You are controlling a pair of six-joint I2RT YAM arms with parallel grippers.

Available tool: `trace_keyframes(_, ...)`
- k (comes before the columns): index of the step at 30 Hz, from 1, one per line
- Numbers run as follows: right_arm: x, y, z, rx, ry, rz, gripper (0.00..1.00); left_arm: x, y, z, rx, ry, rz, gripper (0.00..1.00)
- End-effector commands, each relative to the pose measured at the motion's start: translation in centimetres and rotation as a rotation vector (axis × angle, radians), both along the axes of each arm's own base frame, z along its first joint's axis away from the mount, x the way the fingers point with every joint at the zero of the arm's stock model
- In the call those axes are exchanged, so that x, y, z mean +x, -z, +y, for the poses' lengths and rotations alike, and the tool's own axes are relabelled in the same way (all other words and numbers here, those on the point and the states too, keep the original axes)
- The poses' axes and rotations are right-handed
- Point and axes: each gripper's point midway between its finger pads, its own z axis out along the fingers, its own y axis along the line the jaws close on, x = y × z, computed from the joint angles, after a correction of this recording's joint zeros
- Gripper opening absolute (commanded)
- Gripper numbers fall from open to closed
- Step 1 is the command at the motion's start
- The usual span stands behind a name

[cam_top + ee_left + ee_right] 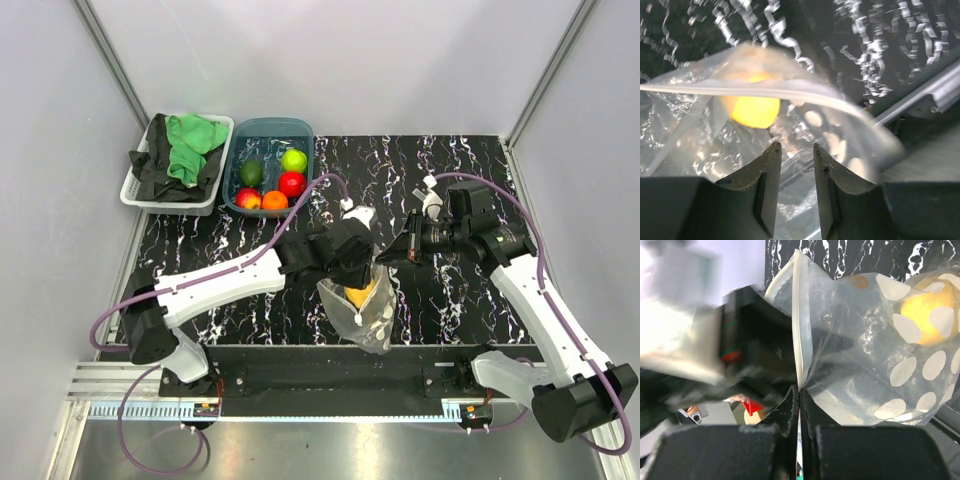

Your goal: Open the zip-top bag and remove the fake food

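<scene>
Basket (137,195), teal tub (270,124) and zip-top bag (372,322) on a black marbled table (450,300); both grippers at the bag.

Far left: white basket, holding a black cloth (150,170) and a green cloth (190,145). Just beside it: teal tub, holding five pieces of fake food: peach-red fruit (248,198), dark green fruit (251,172), orange fruit (274,200), red fruit (292,184), lime green fruit (294,160). Centre, near the front edge: zip-top bag, clear with white dots, holding one yellow fruit (362,294) seen through the film. Left arm reaches in diagonally from the near left; left gripper (796,147) at the bag's rim, jaws narrowly apart with film across the gap, grip not discernible. Right arm bends in from the near right; right gripper (799,390) clamped on the bag's zip edge, fingers pressed together.
</scene>
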Motion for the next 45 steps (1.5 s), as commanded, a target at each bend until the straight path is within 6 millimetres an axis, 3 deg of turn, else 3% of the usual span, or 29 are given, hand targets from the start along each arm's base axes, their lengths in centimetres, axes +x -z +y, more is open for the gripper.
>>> trace_keyframes(1,-0.1,-1.7,0.5,0.061,-0.026,-0.052,0.0,1.4,1.9,1.3,0.009,-0.09,0.026,0.34)
trace_keyframes(4,-0.9,0.2,0.1,0.045,-0.013,0.0,0.0,1.9,3.0,0.7,-0.004,-0.084,0.036,0.26)
trace_keyframes(10,-2.0,2.0,-0.6,0.003,0.014,0.073,0.0,2.6,4.3,-0.3,-0.033,-0.092,0.032,0.28)
trace_keyframes(13,-1.8,2.6,-1.4,-0.067,0.043,0.08,0.0,2.0,6.1,-0.5,-0.017,-0.064,0.065,0.31)
trace_keyframes(15,-1.4,2.7,-1.7,-0.1,0.059,0.067,0.0,1.5,7.0,-0.7,-0.03,-0.047,0.084,0.32)
trace_keyframes(21,-1.0,3.2,-2.2,-0.146,0.084,0.083,0.0,0.2,7.0,-2.3,-0.12,0.038,0.075,0.34)
trace_keyframes(25,-0.4,2.4,-2.3,-0.153,0.108,0.086,0.0,-1.1,7.9,-2.6,-0.101,0.087,0.065,0.37)
trace_keyframes(29,-0.2,2.3,-2.2,-0.145,0.124,0.105,0.0,-1.1,9.5,-2.7,-0.094,0.069,0.086,0.46)
trace_keyframes(34,-0.5,2.9,-2.3,-0.148,0.137,0.118,0.0,-0.4,10.8,-3.1,-0.061,0.048,0.085,0.46)
trace_keyframes(37,-0.7,3.1,-2.3,-0.144,0.137,0.125,0.0,0.2,11.1,-3.5,-0.045,0.025,0.082,0.54)
trace_keyframes(42,-0.8,3.6,-2.4,-0.153,0.138,0.134,0.0,1.9,11.0,-3.8,-0.006,-0.019,0.033,0.79)
trace_keyframes(45,-1.0,4.3,-2.5,-0.162,0.132,0.146,0.0,2.6,11.1,-3.9,0.017,-0.027,0.011,0.81)
